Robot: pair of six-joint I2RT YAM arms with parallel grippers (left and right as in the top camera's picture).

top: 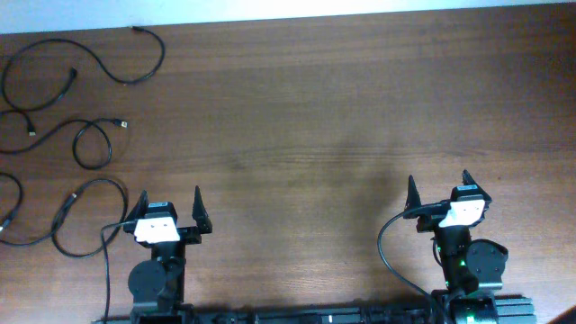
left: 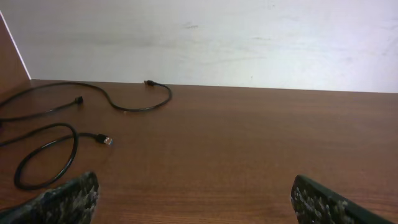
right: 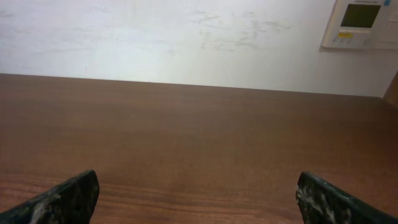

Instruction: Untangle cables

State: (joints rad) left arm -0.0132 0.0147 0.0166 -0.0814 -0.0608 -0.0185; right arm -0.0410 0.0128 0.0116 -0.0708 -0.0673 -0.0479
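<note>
Several thin black cables lie as separate loose curves on the left of the wooden table. One cable (top: 126, 63) curves at the far left corner; it also shows in the left wrist view (left: 134, 102). A looped cable (top: 90, 144) lies below it, seen in the left wrist view (left: 43, 155) too. Another loop (top: 76, 220) lies just left of my left gripper (top: 169, 205), which is open and empty. My right gripper (top: 450, 187) is open and empty at the near right, far from the cables.
The wooden table (top: 315, 117) meets a white wall at the back. A wall control panel (right: 360, 23) shows in the right wrist view. A thick black arm wire (top: 387, 252) loops beside the right arm base.
</note>
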